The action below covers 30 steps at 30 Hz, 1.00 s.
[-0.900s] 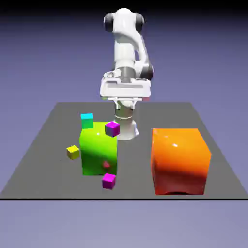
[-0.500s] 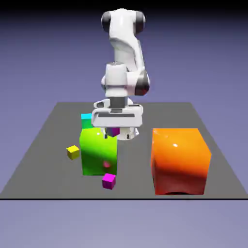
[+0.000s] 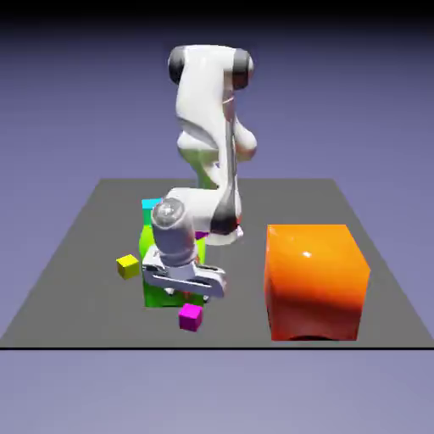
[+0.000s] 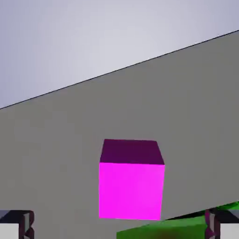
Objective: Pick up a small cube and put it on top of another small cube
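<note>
Taking the large green block (image 3: pixel 175 299), glossy and rounded at its edges, as the landmark: the white two-fingered end effector (image 3: pixel 185 275) hangs over its front in the exterior view, hiding much of its bright, smooth surface. The end effector stands wide, with nothing between its grey fingertips (image 4: pixel 17 224). The small magenta-pink cube (image 3: pixel 191 318), flat-faced with crisp edges, lies on the dark grey, matt bench (image 3: pixel 237 324) just in front of the green block, toward the camera. In the hand view its top face is a plain, vivid pink and one side a deep plum, and it sits ahead of the fingertips, apart from both. The small magenta-purple cube (image 3: pixel 202 235) shows only as a sliver at the green block's upper edge, on the exterior view's right, mostly hidden by the arm. The small cyan cube (image 3: pixel 152 205) shows above the green block's upper left, partly covered. The small yellow cube (image 3: pixel 128 266), sharp-cornered, lies to its left, and the big orange block (image 3: pixel 313 284), shiny with softly rounded edges and reddish low down, stands to its right.
</note>
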Tool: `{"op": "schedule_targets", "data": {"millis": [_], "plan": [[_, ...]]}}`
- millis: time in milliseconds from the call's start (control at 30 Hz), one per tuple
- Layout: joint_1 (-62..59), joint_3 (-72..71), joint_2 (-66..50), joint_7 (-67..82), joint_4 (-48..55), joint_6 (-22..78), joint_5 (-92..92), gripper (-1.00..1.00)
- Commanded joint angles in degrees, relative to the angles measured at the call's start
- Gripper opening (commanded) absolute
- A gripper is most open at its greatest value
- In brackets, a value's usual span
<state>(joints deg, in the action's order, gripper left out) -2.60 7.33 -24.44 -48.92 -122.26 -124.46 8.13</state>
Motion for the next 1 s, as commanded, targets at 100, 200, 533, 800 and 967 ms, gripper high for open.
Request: {"op": "schedule_targets", "data": {"millis": [100, 200, 533, 800, 967], "plan": [[-0.33, -1.07, -5.6, 1.04, -1.92, -7.47, 1.5, 0.0], [-0.4, -1.28, -6.7, 1.25, -2.29, -8.92, 1.79, -1.0], [-0.4, -0.92, 13.32, 0.44, -2.47, 10.75, -2.8, -1.0], [-0.9, -2.08, 29.93, 0.99, -5.55, 24.16, -6.29, -1.0], [-1.2, -2.77, 39.94, 1.33, -7.41, 32.24, -8.4, -1.0]]}}
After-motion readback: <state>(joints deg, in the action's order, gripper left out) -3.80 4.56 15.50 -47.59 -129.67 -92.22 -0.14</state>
